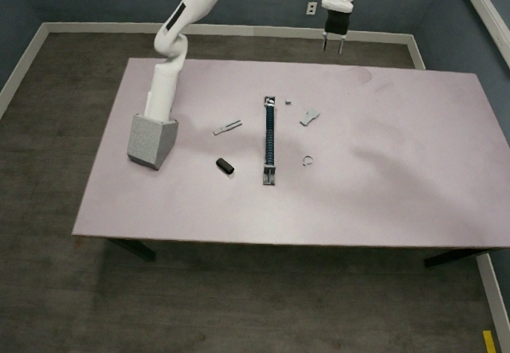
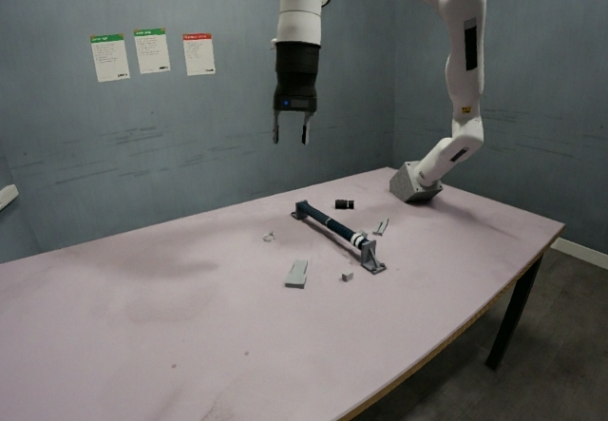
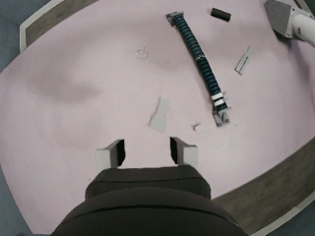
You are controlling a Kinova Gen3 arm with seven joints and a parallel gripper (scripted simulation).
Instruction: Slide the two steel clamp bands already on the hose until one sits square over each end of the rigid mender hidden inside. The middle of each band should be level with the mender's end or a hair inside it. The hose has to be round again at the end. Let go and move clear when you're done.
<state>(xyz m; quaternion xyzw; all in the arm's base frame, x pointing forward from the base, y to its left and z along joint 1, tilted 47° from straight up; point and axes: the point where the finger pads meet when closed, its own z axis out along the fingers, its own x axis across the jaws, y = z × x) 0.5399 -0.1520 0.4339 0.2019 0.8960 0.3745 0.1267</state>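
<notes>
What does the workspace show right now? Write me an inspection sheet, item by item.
Surface: pale pink table top, faint smudges, dark legs.
Job's things: ribbed dark blue hose lying straight between two grey end brackets; both bright clamp bands bunched at one end, next to a bracket; roundness too small to judge.
Clutter: black cylinder, flat grey slotted piece, grey wedge-like plate, small grey block, small open ring, all apart from the hose.
Gripper: gripper high above the table, pointing down, fingers wide open, empty.
Cables: nothing seen.
Surroundings: grey-blue walls, three posted sheets, wall outlet, dark floor, white baseboard.
</notes>
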